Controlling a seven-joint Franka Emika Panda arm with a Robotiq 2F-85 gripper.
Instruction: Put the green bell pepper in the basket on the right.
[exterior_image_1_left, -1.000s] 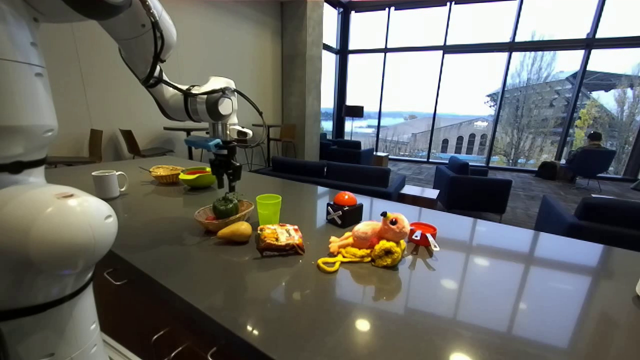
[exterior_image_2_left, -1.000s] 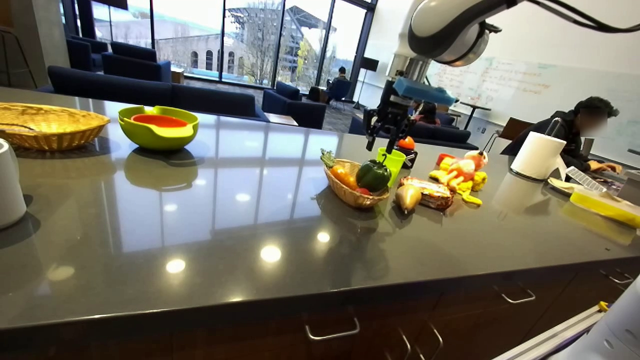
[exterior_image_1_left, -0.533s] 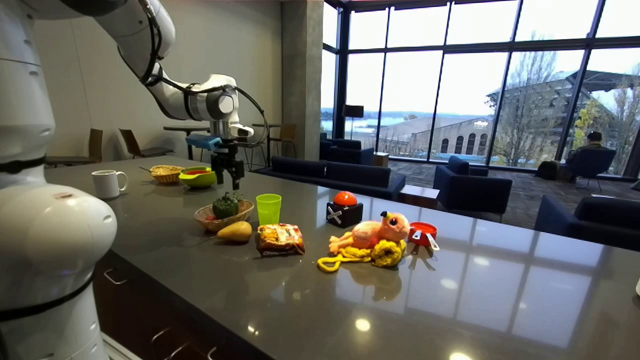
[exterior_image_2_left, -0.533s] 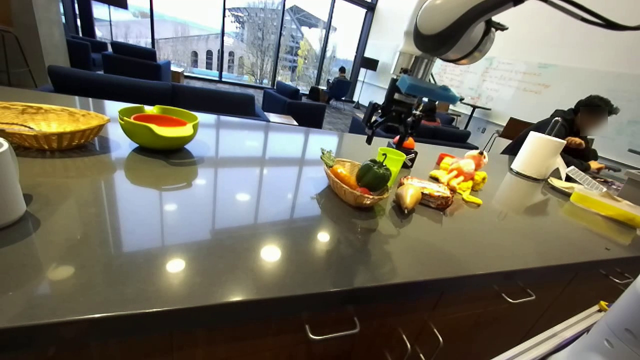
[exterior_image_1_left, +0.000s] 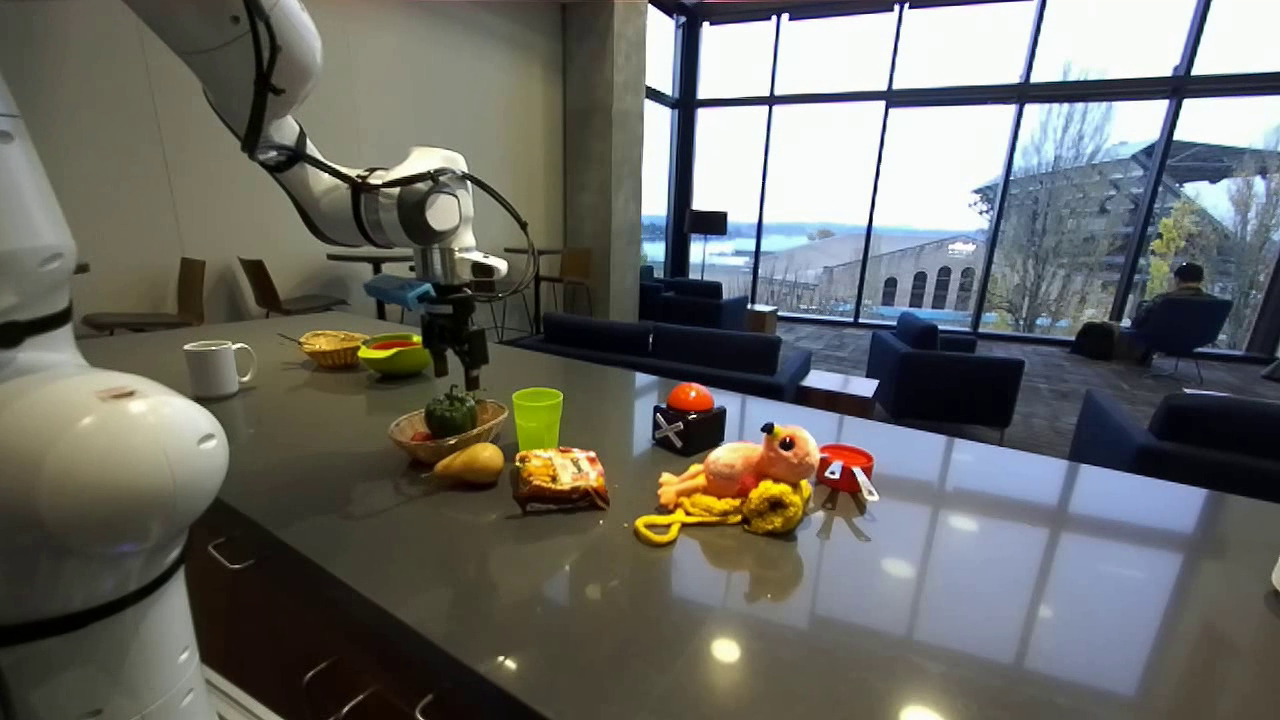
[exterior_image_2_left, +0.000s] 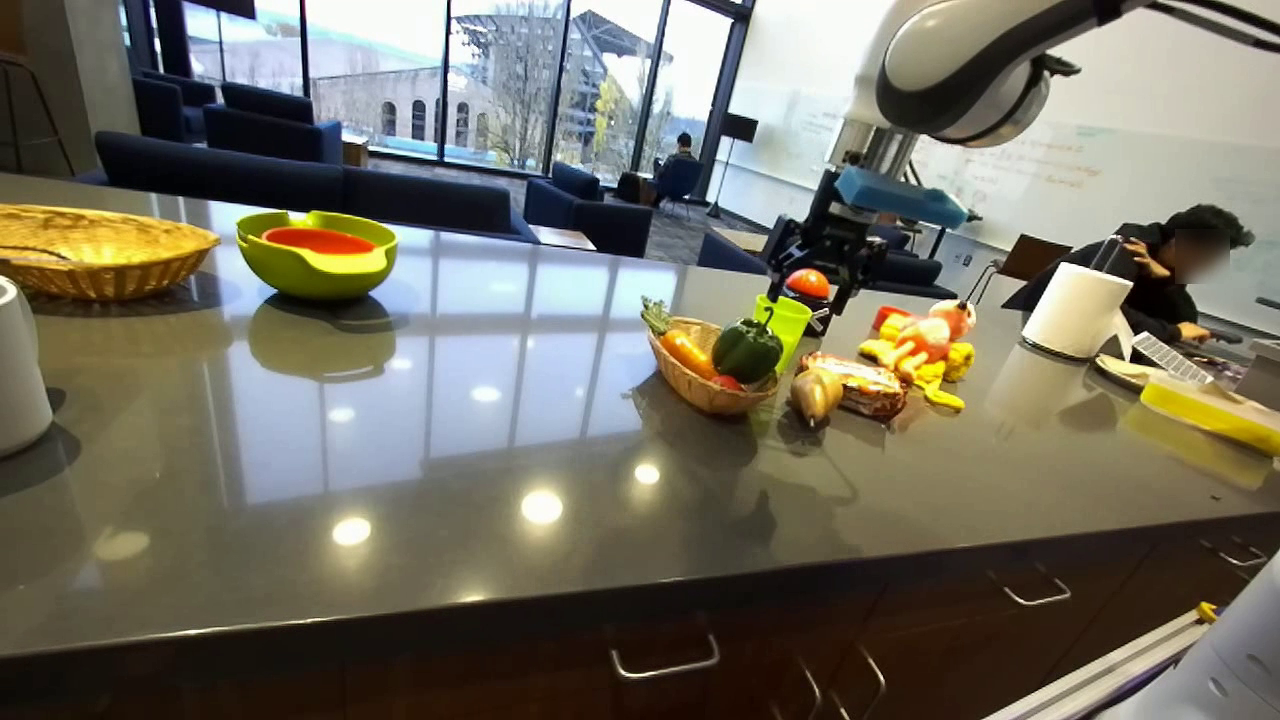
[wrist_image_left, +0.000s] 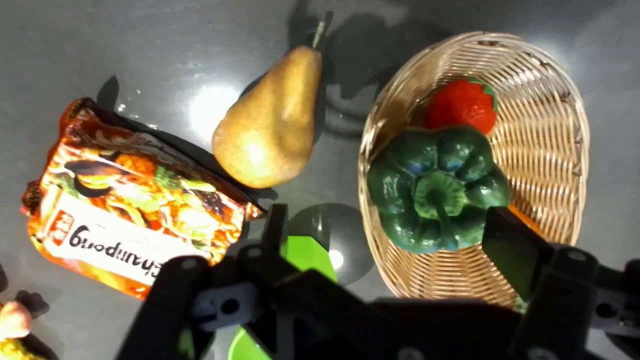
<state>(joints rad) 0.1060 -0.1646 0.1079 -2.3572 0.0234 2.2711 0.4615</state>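
The green bell pepper (wrist_image_left: 437, 187), dark and lumpy, sits in a small wicker basket (wrist_image_left: 555, 165) with a red tomato-like piece and something orange. The pepper shows in both exterior views (exterior_image_1_left: 451, 412) (exterior_image_2_left: 747, 349). A larger wicker basket (exterior_image_2_left: 110, 265) stands at the far left in an exterior view, and it also shows in an exterior view (exterior_image_1_left: 335, 349) with a spoon handle. My gripper (wrist_image_left: 387, 225) is open and empty above the small basket's edge and the lime-green cup (exterior_image_1_left: 538, 418). In the wrist view one finger overlaps the pepper's edge; the other is over the cup.
A pear (wrist_image_left: 272, 122) and a noodle packet (wrist_image_left: 140, 200) lie beside the small basket. A black box with an orange button (exterior_image_1_left: 689, 420) and a plush toy (exterior_image_1_left: 745, 470) stand beyond. A green bowl (exterior_image_2_left: 315, 270) and a white mug (exterior_image_1_left: 211, 368) stand at the other end.
My gripper has shifted right in an exterior view, with a slight rise and then a drop. Its fingers look farther apart than one second ago. The pepper and basket have not moved.
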